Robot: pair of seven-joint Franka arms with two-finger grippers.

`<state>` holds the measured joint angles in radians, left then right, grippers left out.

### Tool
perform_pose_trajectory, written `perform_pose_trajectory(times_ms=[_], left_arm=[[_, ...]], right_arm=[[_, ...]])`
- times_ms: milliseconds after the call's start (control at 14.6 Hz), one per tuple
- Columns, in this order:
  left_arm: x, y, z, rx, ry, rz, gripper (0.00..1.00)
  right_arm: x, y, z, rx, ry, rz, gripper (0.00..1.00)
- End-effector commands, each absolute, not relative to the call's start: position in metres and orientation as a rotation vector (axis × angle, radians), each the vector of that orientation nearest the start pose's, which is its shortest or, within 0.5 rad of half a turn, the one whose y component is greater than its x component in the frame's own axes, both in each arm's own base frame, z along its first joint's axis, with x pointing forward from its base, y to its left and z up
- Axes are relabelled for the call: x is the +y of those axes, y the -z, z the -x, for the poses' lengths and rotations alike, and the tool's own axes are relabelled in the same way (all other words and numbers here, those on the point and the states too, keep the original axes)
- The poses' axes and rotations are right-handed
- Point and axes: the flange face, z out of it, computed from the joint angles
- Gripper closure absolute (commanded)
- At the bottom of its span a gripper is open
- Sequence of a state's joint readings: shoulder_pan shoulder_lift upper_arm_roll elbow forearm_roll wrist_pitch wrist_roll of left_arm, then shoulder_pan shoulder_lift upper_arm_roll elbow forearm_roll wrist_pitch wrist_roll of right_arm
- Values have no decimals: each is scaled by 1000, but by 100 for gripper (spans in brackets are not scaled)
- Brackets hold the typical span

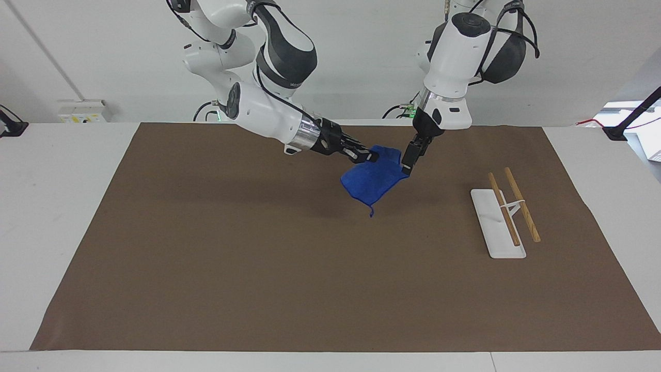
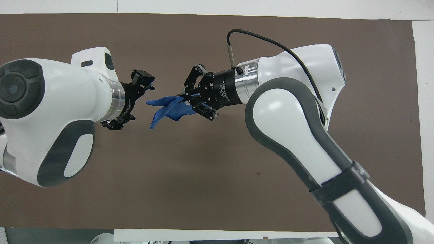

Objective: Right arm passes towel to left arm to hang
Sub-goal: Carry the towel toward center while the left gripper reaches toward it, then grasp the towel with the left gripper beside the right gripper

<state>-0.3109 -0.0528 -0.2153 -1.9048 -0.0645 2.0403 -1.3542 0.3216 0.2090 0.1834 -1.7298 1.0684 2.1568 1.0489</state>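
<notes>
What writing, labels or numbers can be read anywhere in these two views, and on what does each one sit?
Right gripper, overhead view: white lettering on its black body, seen sideways; it seems to read "2F Adaptive Gripper", but it is too small to be sure.
Left gripper, overhead view: a line of small white print on its black wrist, too small to read.
Towel, mat, towel rack: no text visible.

- My 2 arms, the right arm (image 1: pixel 258 106) and the left arm (image 1: pixel 454 57), have glossy white shells with dark grey joint bands.
- Each wrist ends in a silver ring, then a black gripper.
- A black cable loops off the right wrist.
</notes>
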Motion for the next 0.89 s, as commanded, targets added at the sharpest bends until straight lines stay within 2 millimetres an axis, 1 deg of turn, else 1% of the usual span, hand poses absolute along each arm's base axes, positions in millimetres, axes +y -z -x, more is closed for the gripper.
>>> perform_pose_trajectory(times_ms=[0, 69, 206, 274, 343, 411, 480, 549, 823], left_arm=[[-296, -518, -494, -1430, 112, 3024, 4], [-300, -515, -493, -1447, 103, 3016, 11], [-302, -515, -494, -1450, 102, 3016, 29], [-302, -514, -494, -1456, 103, 3015, 41], [-302, -514, -495, -1466, 105, 3013, 65], [-303, -514, -495, -1467, 104, 3013, 86], [-303, -514, -494, -1468, 102, 3011, 96], [-303, -514, -494, -1473, 97, 3005, 100], [-303, -514, -493, -1471, 92, 3002, 100]], right_arm=[[337, -501, -556, 1169, -670, 1876, 100], [337, -500, -556, 1170, -671, 1877, 100], [336, -500, -556, 1169, -669, 1877, 100], [336, -501, -556, 1168, -668, 1876, 100], [336, -501, -556, 1168, -668, 1876, 100], [336, -501, -556, 1166, -666, 1879, 100], [337, -501, -556, 1164, -664, 1880, 100], [337, -500, -556, 1164, -664, 1881, 100], [336, -497, -555, 1168, -661, 1883, 100]])
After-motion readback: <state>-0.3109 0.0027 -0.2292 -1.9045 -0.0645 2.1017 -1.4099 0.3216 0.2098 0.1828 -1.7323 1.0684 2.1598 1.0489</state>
